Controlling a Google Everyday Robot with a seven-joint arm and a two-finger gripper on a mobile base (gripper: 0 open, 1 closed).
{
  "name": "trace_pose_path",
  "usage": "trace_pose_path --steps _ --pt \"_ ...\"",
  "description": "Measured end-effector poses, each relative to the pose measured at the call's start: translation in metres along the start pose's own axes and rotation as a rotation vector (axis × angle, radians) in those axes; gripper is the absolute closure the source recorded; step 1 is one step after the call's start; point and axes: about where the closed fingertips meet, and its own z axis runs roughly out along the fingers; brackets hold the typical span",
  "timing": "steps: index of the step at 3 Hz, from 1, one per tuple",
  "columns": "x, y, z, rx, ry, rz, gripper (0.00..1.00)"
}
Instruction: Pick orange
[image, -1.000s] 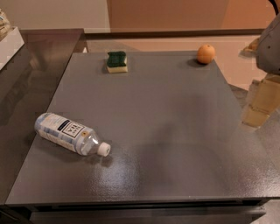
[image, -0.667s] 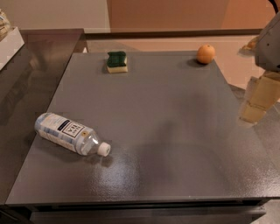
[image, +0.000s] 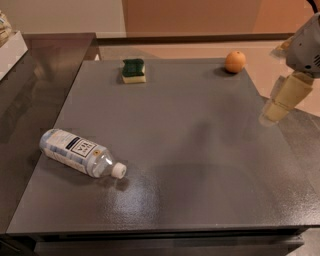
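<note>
The orange (image: 235, 61) is a small round fruit standing near the far right corner of the grey table (image: 200, 150). My gripper (image: 278, 104) hangs at the right edge of the table, pale yellow under a white-grey wrist. It is in front of and to the right of the orange, well apart from it, and holds nothing that I can see.
A green-topped sponge (image: 134, 70) lies at the far edge, left of the orange. A clear plastic bottle (image: 80, 152) lies on its side at the front left. A darker counter (image: 30, 90) adjoins the table on the left.
My gripper has moved a little to the left and towards the far side, closer to the orange. The orange, sponge and bottle have not moved.
</note>
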Motion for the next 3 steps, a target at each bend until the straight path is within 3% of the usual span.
trace_pose_path --steps 3 --pt "0.002 -0.101 0.073 0.104 -0.127 0.194 0.00"
